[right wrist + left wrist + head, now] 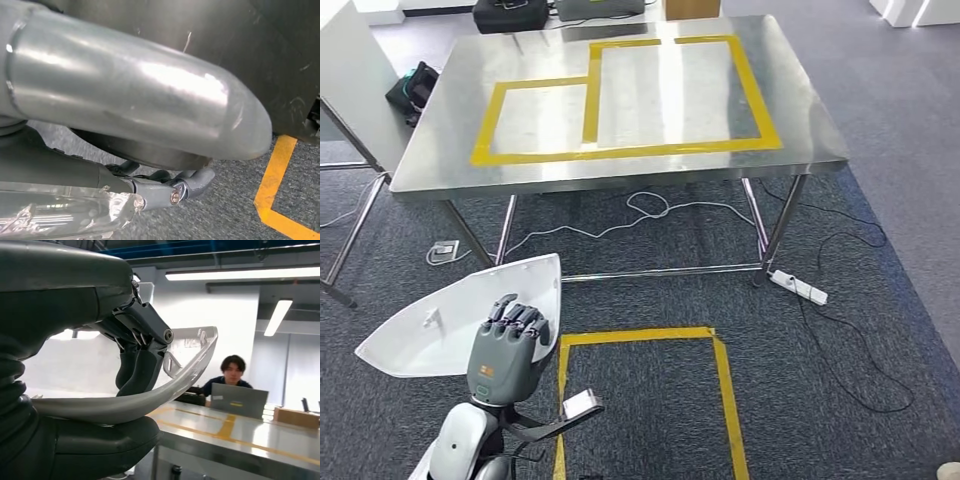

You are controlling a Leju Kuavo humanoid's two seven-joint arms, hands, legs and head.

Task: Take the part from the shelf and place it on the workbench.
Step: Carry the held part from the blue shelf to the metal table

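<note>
The left hand (507,345) has the part (463,315) grasped, fingers (518,318) curled over its near rim; it's a white curved shell, held up in the air low and short of the workbench (622,165), not touching it; from the wrist camera you can see the thumb (94,437) under the shell (158,390) and dark fingers (137,365) on top. Workbench is shiny steel with yellow tape (622,152) boxes on it; more yellow tape (720,370) on the carpet in front; a power strip (799,288) and cables lie by its right legs. Right hand (170,187): fingers (192,181) look loosely extended near the floor; honestly can't tell if it's released or clenched. A person (230,372) sits with a laptop (238,400) at the far edge.
</note>
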